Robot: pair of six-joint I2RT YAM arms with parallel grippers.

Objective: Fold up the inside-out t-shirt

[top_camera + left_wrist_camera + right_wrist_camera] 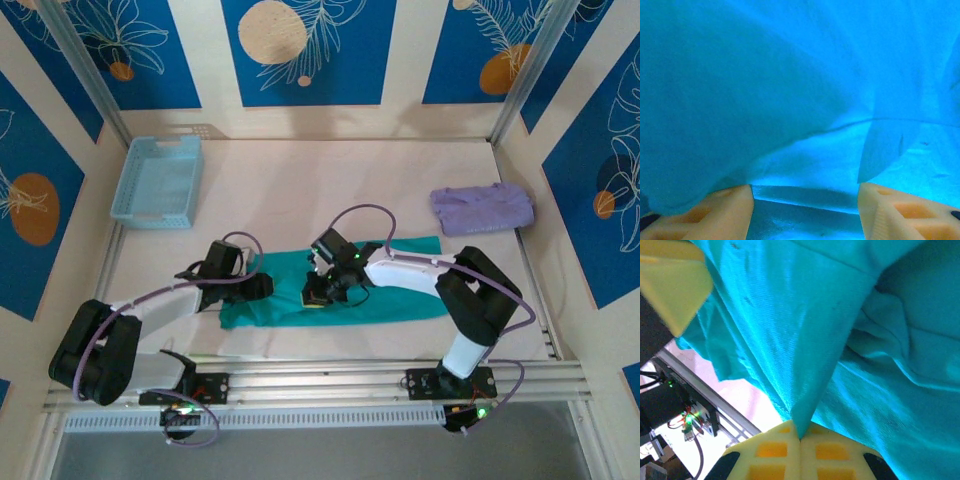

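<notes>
The inside-out t-shirt (400,275) is teal-green and lies stretched left to right across the near half of the table. My right gripper (318,297) sits on the shirt's middle. In the right wrist view that gripper (800,437) is shut, pinching a raised peak of the teal cloth (805,355). My left gripper (262,287) rests at the shirt's left part. In the left wrist view its fingers (715,212) stand well apart, with flat cloth (805,165) and a hem edge lying between them and a fold draped over the left finger.
A light blue basket (158,182) stands at the back left. A pale lavender folded garment (482,208) lies at the back right. An aluminium rail (320,375) runs along the table's near edge, and slanted frame posts rise at both back corners.
</notes>
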